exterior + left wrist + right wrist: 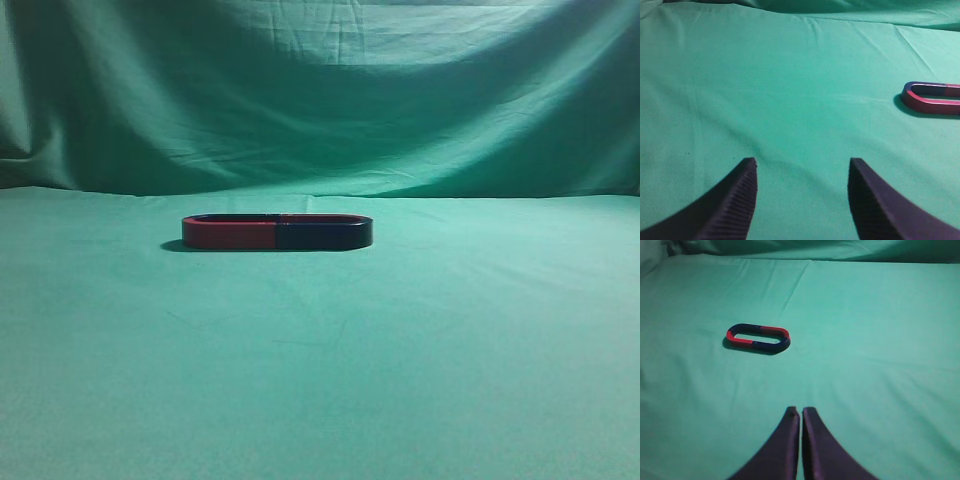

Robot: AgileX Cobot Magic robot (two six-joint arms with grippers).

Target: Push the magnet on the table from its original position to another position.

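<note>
Green-cloth table (480, 380), draped backdrop (330, 90) behind. Red-and-navy magnet (325, 234) mid-table, butted end to end against another like it. Left gripper (802, 192) jaws apart, right gripper (801, 422) jaws closed, both well clear. Push not started.

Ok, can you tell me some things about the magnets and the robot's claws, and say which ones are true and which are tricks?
1. One red-and-navy magnet touches the other, making a closed oval. True.
2. The right gripper is wide open. False: its fingers are pressed together.
3. The left gripper is open and holds nothing. True.
4. A gripper is pushing the magnets. False: both grippers hang above the table, away from them.
5. The magnets lie flat on green cloth. True.
</note>
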